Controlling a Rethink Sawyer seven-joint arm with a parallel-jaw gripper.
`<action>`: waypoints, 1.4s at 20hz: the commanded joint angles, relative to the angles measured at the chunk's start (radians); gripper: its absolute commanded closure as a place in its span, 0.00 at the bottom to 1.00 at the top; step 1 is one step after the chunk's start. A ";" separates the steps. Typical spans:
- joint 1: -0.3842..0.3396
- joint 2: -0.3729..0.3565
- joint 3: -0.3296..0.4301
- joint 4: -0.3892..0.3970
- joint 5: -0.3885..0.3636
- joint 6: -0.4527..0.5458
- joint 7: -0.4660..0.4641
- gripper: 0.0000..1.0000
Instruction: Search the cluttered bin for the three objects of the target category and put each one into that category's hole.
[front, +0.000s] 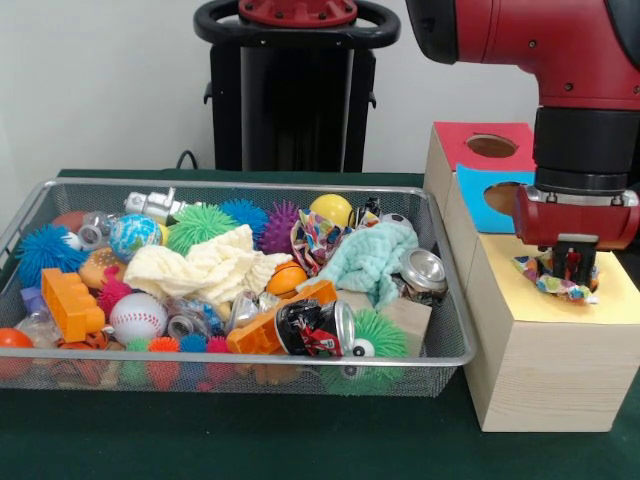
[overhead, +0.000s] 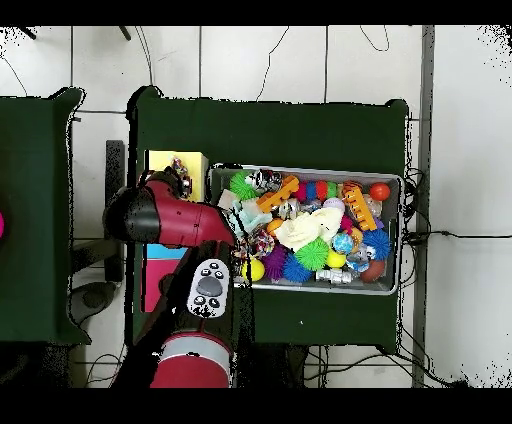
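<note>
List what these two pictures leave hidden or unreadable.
- Yellow box's hole: the gripper and the confetti cloth cover it in the front view; the arm covers it in the overhead view.
- Gripper open or shut: its tips are buried in the cloth.
- More confetti cloths in the bin: one shows; deeper layers are covered by toys.
- Blue box's hole: partly cut off by the arm, front view.

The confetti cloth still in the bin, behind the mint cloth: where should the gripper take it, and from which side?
From straight above, on the crumpled peak of the confetti cloth. It stands bunched between the purple spiky ball and the mint cloth, so its sides are blocked and only the top is free. A pinch on a raised fold would probably lift it clear of the bin.
</note>
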 joint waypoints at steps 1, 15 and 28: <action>0.032 0.119 -0.016 -0.018 0.023 0.252 0.207 1.00; 0.058 0.200 -0.069 -0.057 0.003 0.275 0.203 1.00; 0.055 0.210 -0.047 -0.041 0.001 0.236 0.196 1.00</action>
